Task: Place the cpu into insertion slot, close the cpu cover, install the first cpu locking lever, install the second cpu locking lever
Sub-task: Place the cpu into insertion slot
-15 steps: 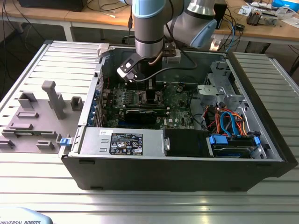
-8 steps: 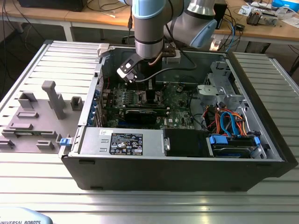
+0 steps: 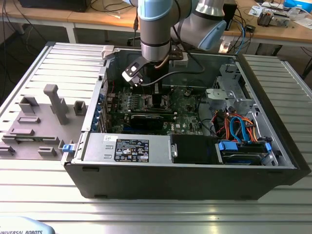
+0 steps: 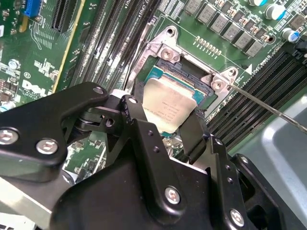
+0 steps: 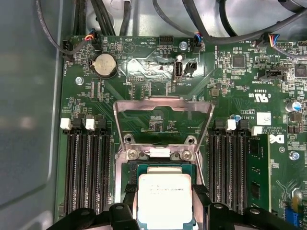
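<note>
Worktop (image 3: pixel 273 214): slatted metal, bare along its near edge.
Computer case (image 3: pixel 185 183): black and open, lying in the middle of the worktop.
Grey fixture (image 3: pixel 34 122): by the worktop's edge at the exterior view's left, just beside the case, with upright posts.
Power supply (image 3: pixel 126 148): silver labelled box along the case's near wall.
Graphics card (image 3: pixel 148 119): long and black, just behind the power supply.
Cables (image 3: pixel 239 127): orange and blue, bunched toward the case's end at the exterior view's right.
Motherboard (image 5: pixel 144 96): green, on the case floor.
Coin battery (image 5: pixel 105 64): round and silver, toward the board's edge.
Memory slots (image 5: pixel 86 172): long, black, in banks.
Memory module (image 5: pixel 257 167): green, seated in an outer slot.
Desks (image 3: pixel 48 14): wooden, beyond the worktop's far edge.
</note>
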Robot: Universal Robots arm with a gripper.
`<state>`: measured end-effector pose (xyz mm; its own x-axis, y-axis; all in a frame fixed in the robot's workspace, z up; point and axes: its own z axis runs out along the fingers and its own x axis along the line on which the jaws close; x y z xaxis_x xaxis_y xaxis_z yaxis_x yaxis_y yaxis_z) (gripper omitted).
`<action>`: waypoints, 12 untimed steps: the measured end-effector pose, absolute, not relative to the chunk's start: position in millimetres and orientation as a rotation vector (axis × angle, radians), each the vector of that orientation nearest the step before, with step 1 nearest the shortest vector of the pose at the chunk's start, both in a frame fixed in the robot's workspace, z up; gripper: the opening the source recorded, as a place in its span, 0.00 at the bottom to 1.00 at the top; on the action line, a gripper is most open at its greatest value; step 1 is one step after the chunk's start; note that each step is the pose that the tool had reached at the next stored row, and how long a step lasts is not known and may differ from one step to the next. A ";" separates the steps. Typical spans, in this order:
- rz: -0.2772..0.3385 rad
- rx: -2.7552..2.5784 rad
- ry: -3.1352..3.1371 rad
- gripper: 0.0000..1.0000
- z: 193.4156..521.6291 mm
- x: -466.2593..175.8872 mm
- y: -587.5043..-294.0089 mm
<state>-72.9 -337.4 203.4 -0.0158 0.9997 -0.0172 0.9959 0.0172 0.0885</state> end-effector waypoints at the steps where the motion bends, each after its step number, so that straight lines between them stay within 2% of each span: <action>1: 0.078 2.150 2.186 0.54 203.1 -73.0 -337.2; 12: 0.079 2.150 2.186 0.54 200.5 -73.3 -333.2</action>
<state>-73.3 -333.2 200.5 -0.0155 0.9997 -0.0172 0.9959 0.0170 0.0886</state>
